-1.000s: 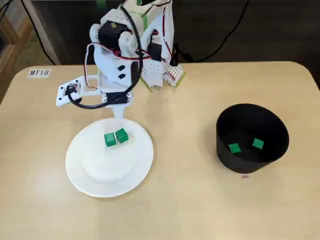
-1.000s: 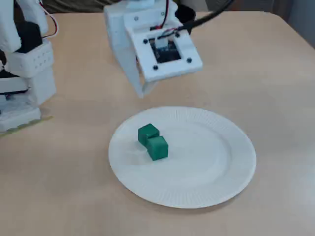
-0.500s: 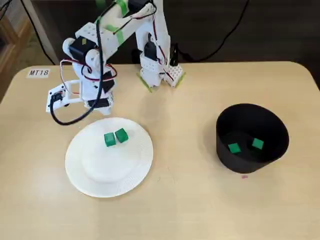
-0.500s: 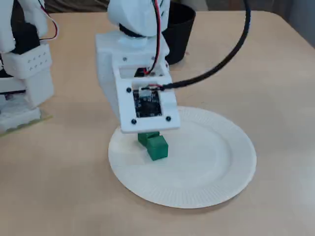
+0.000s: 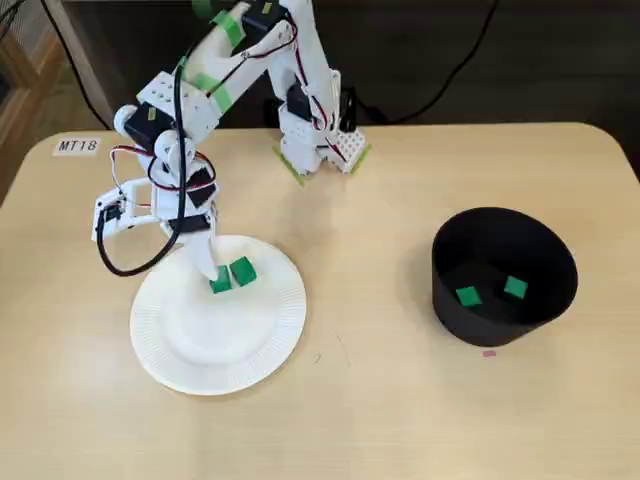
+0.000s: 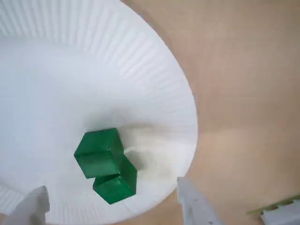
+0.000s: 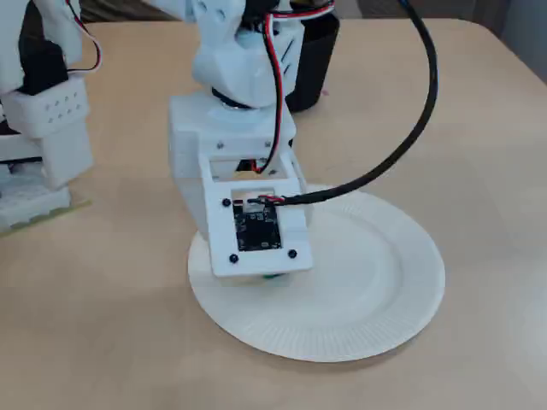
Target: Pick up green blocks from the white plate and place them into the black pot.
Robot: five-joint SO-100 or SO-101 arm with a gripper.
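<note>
The arm is coming down: half a second ago the gripper (image 5: 213,272) was hanging just past the 11 o'clock rim of the white plate (image 5: 165,355), and now it is dipping onto the plate, right over the blocks. The pincer is spread wide and is holding nothing. In the wrist view its two white fingers (image 6: 35,204) are standing far apart at the bottom edge. Two green blocks (image 6: 99,152) are lying on the plate and touching each other. In the fixed view from above they are sitting near the plate's 12 o'clock side. In the lower fixed view the gripper is hiding them almost fully. I think the arm is getting ready to grab one block. The blocks are pressing together, so the fingers should be going down around just one of them. They should be squeezing slowly, so the other block is not getting pushed or carried along. Then the lift should be going straight up. The plate is holding only these two blocks. The black pot (image 5: 505,250) is sitting at the 3 o'clock side of the table (image 5: 380,400), well apart from the plate. Two other green blocks (image 5: 467,296) are already lying on its floor, near each other but not touching.
</note>
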